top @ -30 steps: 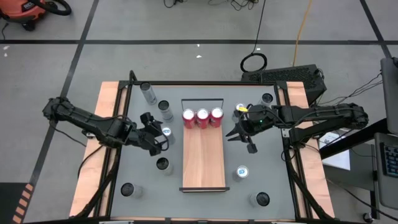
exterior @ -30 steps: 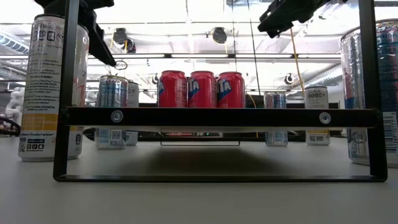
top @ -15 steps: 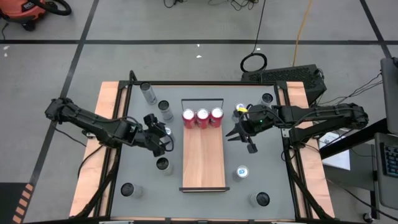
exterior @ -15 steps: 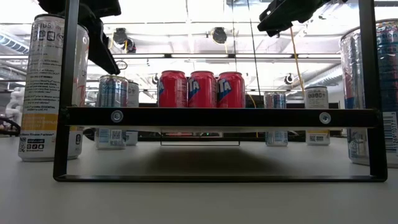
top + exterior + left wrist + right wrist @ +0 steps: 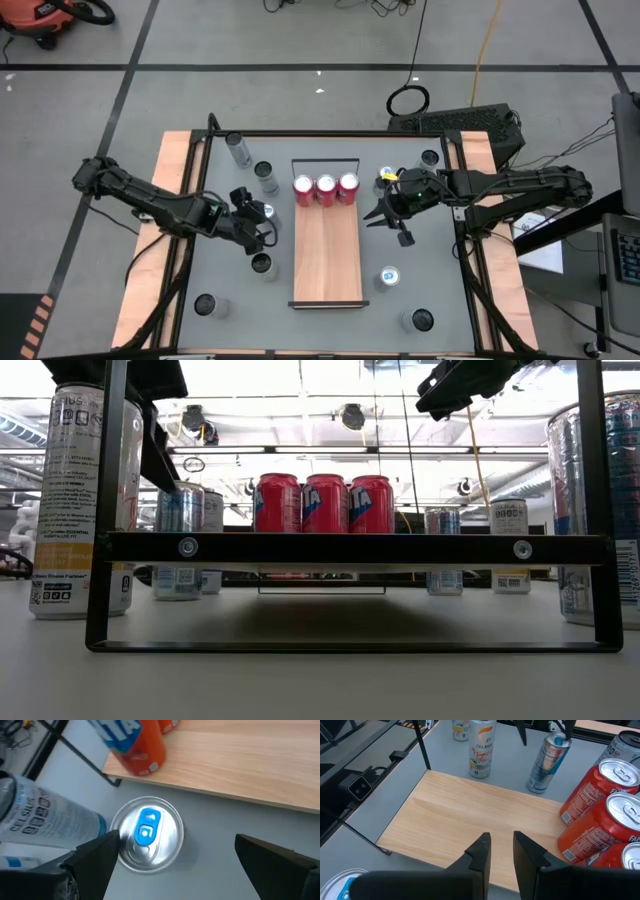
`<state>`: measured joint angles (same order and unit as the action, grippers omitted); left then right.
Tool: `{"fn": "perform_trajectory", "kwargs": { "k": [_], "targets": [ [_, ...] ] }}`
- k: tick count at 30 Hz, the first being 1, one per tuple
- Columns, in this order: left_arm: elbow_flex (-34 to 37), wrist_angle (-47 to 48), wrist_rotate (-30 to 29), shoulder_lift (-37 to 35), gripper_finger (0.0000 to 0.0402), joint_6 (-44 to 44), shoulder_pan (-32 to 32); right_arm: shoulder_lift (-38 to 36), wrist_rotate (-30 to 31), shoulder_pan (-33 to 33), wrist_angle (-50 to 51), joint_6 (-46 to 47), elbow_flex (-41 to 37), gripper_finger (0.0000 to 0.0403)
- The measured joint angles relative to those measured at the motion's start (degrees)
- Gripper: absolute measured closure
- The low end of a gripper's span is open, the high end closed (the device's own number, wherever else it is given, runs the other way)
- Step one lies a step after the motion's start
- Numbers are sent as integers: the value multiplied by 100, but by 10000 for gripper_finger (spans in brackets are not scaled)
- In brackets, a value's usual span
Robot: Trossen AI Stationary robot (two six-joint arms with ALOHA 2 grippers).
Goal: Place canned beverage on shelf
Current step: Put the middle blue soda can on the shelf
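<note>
Three red cans (image 5: 326,189) stand in a row on the shelf (image 5: 327,262) by its wire rail. Left gripper (image 5: 175,855), jaws spread wide, hovers over a blue-tabbed can (image 5: 146,833) on the tabletop (image 5: 230,270) beside the shelf; grasp not yet made. Right gripper (image 5: 499,849), nearly closed and empty, waits above the shelf.

matt light-wood shelf (image 5: 327,252); glossy metal cans (image 5: 326,188).

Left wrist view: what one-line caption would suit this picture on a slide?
Open left gripper hovering over a silver can with a blue tab, beside the shelf edge.
</note>
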<state>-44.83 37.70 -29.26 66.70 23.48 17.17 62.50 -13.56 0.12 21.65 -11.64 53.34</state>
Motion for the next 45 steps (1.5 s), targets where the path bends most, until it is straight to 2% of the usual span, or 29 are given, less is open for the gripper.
{"fn": "perform_trajectory", "kwargs": {
  "k": [4,12,16,21,36,45],
  "targets": [
    [-1,16,-210,4,6,-4,-6,0,-2,0,9,0,0,358],
    [-181,95,-196,-26,6,-185,-7,0,-4,0,147,-80,2,358],
    [-189,121,-120,-57,6,-321,-233,0,-4,0,144,-154,2,358],
    [-28,-33,160,-55,6,-284,-400,0,-4,0,140,-144,2,358],
    [2,-37,196,-42,6,-103,-402,0,-7,0,131,-275,2,358],
    [318,-152,186,-44,6,217,-404,0,-7,0,138,-302,2,358]
  ]
}}
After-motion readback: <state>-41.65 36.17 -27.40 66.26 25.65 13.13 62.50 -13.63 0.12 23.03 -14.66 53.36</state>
